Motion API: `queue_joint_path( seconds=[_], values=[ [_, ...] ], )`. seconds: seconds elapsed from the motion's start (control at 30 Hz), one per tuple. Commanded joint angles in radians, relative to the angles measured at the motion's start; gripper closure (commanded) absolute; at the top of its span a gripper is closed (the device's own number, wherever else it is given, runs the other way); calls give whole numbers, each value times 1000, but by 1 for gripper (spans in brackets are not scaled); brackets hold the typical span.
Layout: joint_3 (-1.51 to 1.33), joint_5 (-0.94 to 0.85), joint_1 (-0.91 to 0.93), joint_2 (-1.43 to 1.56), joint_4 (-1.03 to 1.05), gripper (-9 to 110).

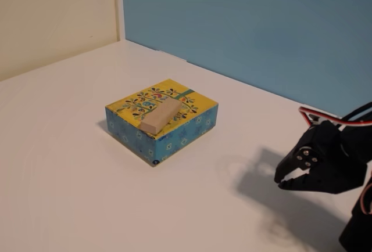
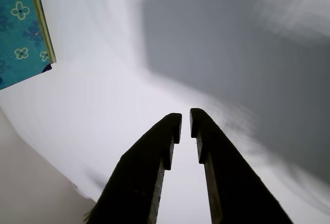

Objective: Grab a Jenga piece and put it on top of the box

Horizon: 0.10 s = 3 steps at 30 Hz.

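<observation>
The Jenga piece [image 1: 160,117], a pale wooden block, lies flat on the yellow floral top of the box [image 1: 195,123], near its front edge. The box stands in the middle of the white table. My black gripper [image 1: 281,181] hovers low over the table well to the right of the box in the fixed view, apart from both. In the wrist view my gripper [image 2: 185,118] is shut, with only a thin slit between the fingers and nothing in them. A blue patterned side of the box [image 2: 20,33] shows at that view's upper left.
A blue wall [image 1: 250,25] and a cream wall [image 1: 52,14] close off the back of the white table [image 1: 70,165]. The gripper's shadow falls on the table beside the arm.
</observation>
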State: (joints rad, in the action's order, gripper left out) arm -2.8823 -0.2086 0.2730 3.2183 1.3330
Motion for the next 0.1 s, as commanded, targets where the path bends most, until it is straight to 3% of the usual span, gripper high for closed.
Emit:
queue_joint_path(
  seconds=[0.0, 0.07],
  values=[
    [46, -6, -3, 9, 5, 102],
    [46, -6, -3, 9, 5, 102]
  ],
)
